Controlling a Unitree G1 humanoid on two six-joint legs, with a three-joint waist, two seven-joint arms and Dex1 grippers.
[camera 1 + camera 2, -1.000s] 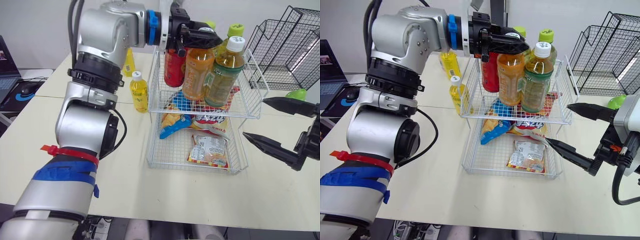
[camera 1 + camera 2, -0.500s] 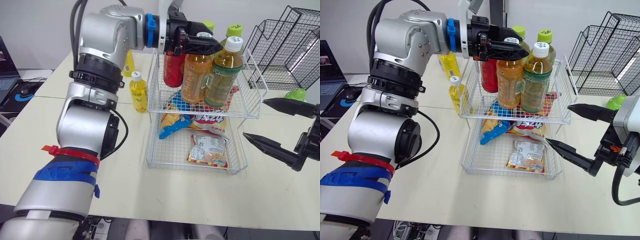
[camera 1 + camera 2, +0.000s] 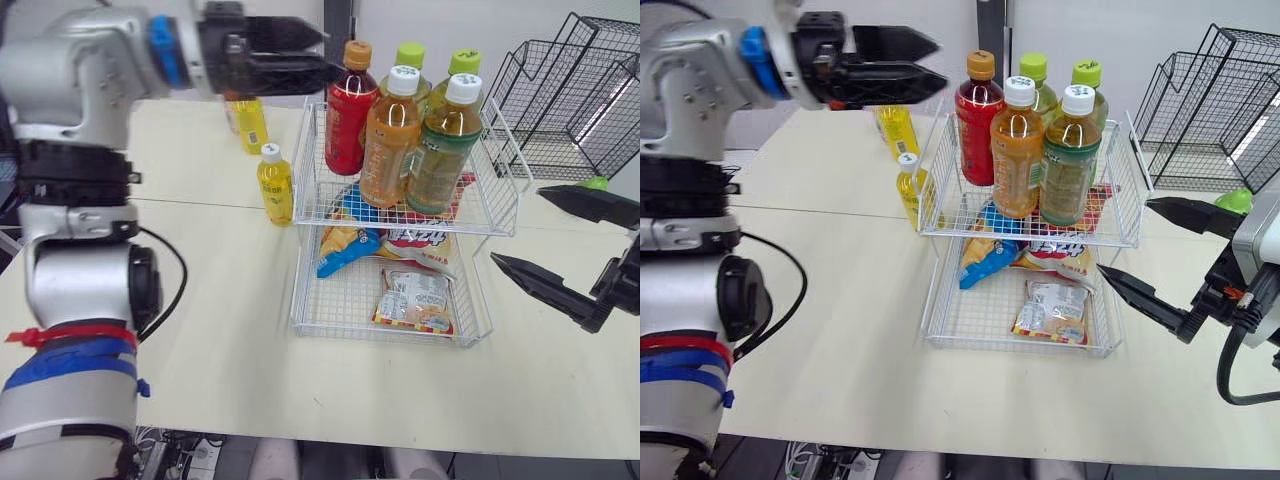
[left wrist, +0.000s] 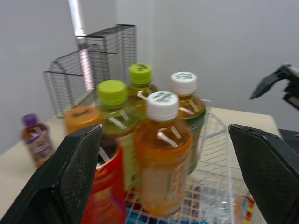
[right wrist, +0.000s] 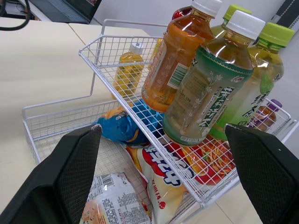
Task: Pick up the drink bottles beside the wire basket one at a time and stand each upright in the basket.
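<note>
The two-tier wire basket (image 3: 312,190) stands on the tabletop (image 3: 200,300), nearer to its right edge than to its left. In the upper tier five drink bottles stand upright and close together: a red bottle (image 3: 347,120) with a brown cap at the left, an orange bottle (image 3: 388,145) and a green tea bottle (image 3: 440,150), both with white caps, at the front, and two green-capped bottles (image 3: 410,58) behind them. The lower tier holds flat snack bags (image 3: 412,300), one of them blue. Just beside the left wall of the basket a small yellow bottle (image 3: 276,185) with a white cap stands upright on the tabletop, and a second yellow bottle (image 3: 250,122) stands behind it, closer to the far edge. The left gripper (image 3: 925,58) hangs in the air above these yellow bottles, its fingers spread apart and holding nothing; the tips point toward the red bottle and are near it, but apart from it. The right gripper (image 3: 520,228) is well up in the air to the right of the basket, near the right edge of the tabletop, its fingers also spread wide and empty. In the left wrist view a small purple-capped bottle (image 4: 35,137) stands on the tabletop apart from the basket. Black wire racks (image 3: 570,90) stand at the far right corner.
</note>
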